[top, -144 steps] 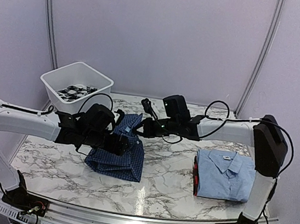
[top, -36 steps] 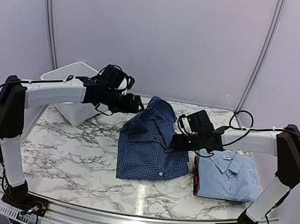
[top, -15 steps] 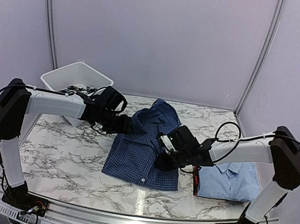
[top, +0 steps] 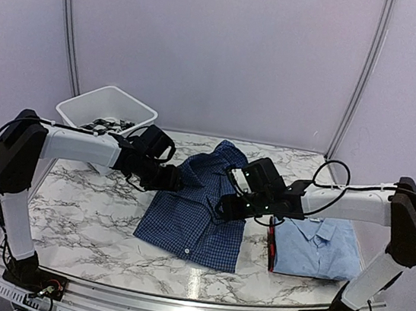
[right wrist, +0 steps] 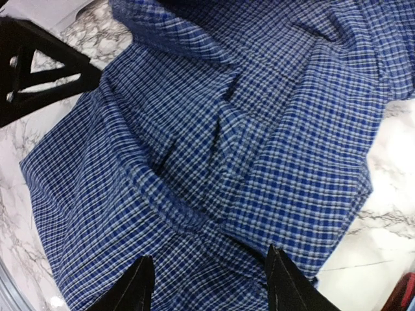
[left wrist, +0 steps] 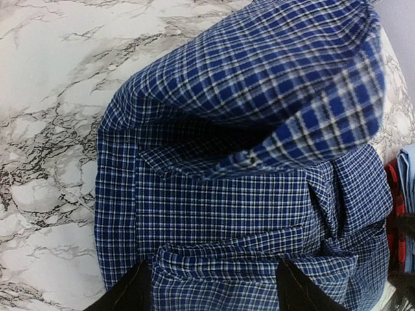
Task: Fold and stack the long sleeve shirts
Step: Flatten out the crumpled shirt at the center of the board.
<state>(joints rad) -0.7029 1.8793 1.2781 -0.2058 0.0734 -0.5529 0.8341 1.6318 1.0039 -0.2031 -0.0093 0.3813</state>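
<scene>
A: What encloses the scene?
B: Pale lilac wall panels (top: pixel 222 50), joined by grey metal strips (top: pixel 68 22).
A: And below?
B: A white, grey-veined marble tabletop (top: pixel 85 216); a metal rail (top: pixel 174 298) borders its near edge, with glare beside it.

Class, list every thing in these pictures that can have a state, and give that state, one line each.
dark blue check shirt: partly folded, rumpled at the collar end, lying down.
light blue shirt: folded, collar up, lying at the right.
white bin: open-topped, with a black-and-white check shirt inside.
left gripper: open, over the check shirt.
right gripper: open, over the check shirt.
</scene>
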